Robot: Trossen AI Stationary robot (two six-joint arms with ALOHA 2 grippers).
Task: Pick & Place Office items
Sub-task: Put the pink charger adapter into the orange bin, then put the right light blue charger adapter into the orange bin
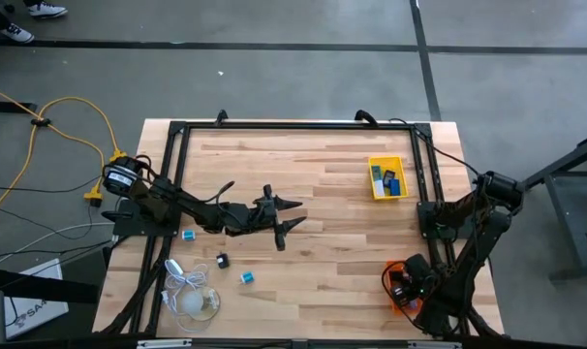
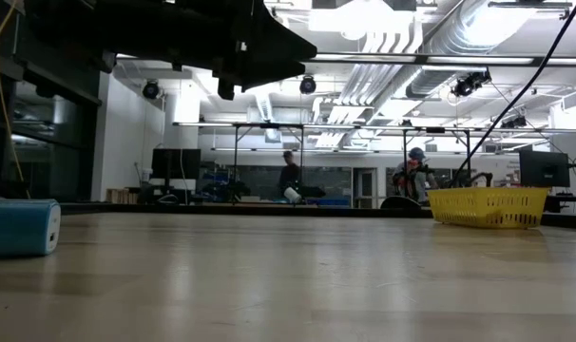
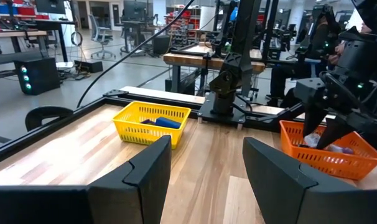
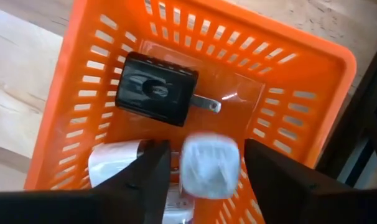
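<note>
Right wrist cam, nearest first: my right tool hangs over the orange tray, fingers apart, and a small white cube-shaped item sits in the gap btwn them. Can't tell if it's falling or already resting in the tray; the fingers don't look to be pressing it, so I call the tool open. Beside it in the tray lie a black plug adapter w/ metal prongs and another white piece, partly hidden by a finger.

Handling, my guess: these are hard plastic bits, light, stiff, a bit slick. Best pinched across flat opposite faces, not on prongs or corners, w/ little force.

Left wrist cam: left tool also open and empty, held above the surface and looking across toward the yellow tray, which holds blue items.

High view, farther out: left tool is mid-surface. Loose items lie behind it toward the left arm's base: a blue piece, a black piece, another blue piece, all well apart from the tool. White bulb w/ coiled cord sits at the near left corner. Yellow tray is far right.

Low view: one teal block close to cam at left.
</note>
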